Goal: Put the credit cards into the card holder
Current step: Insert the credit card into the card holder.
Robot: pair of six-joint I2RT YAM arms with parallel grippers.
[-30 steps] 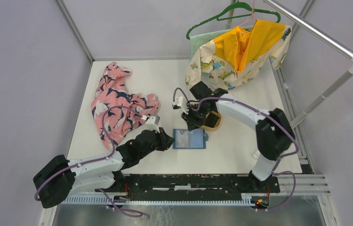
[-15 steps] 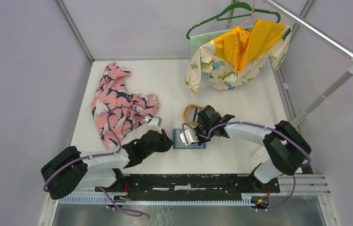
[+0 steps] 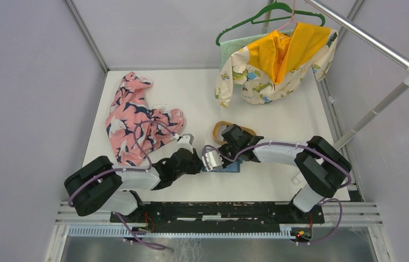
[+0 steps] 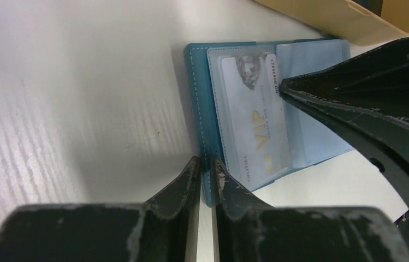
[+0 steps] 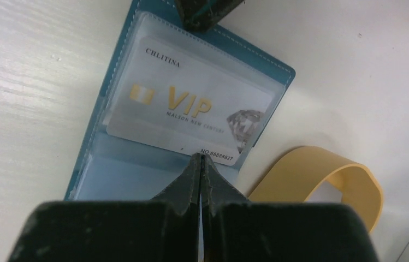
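Observation:
The teal card holder (image 4: 196, 93) lies open on the white table. A pale credit card (image 5: 185, 103) marked VIP sits in its clear left pocket. My left gripper (image 4: 205, 164) is shut on the holder's teal outer edge. My right gripper (image 5: 201, 158) is shut, its tips touching the card's edge near the printed number. From above, both grippers meet over the holder (image 3: 230, 167) and hide most of it. I see no other cards clearly.
A tan oval tray (image 3: 225, 129) stands just behind the holder, close to my right wrist. A pink patterned garment (image 3: 136, 120) lies at the back left. A dinosaur-print garment (image 3: 273, 60) hangs from a rail (image 3: 366, 38) at the back right.
My right gripper came down to the card holder, and closed. My left arm swung in closer, its gripper staying at the holder's left edge.

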